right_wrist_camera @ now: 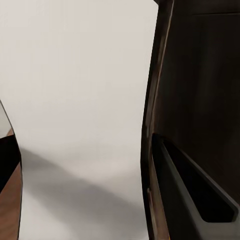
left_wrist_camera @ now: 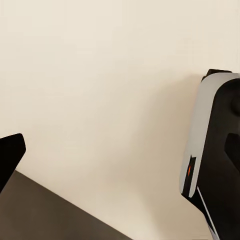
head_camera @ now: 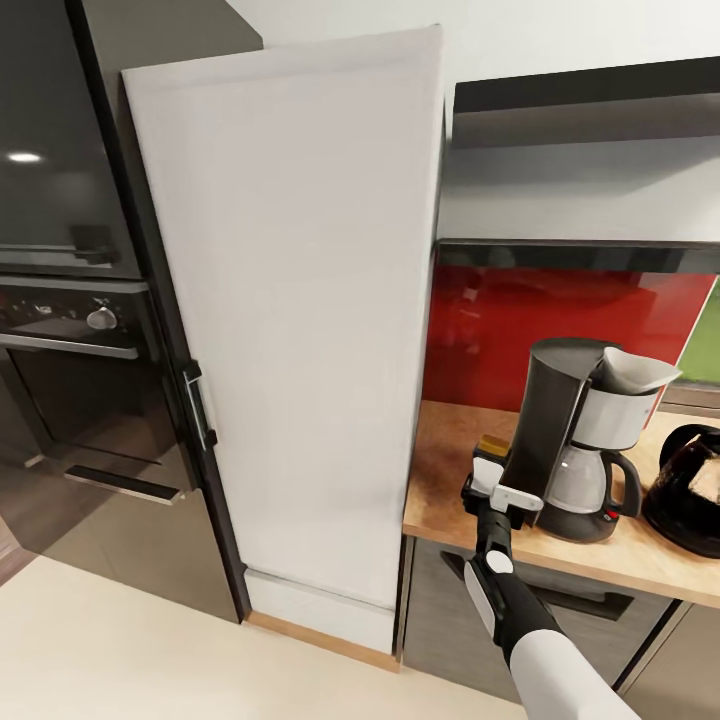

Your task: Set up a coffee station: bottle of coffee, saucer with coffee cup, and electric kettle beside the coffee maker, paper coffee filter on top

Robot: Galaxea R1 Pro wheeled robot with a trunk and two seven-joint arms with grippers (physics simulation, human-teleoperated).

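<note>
Right pincer (head_camera: 497,478) beside coffee maker (head_camera: 580,440); left wrist view shows floor (left_wrist_camera: 100,90).

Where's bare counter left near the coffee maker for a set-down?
Free: the wood countertop strip between the tall white cabinet and the coffee maker, though an arm's gripper sits at its front. Crowded: right of the maker, where the black kettle stands close.
</note>
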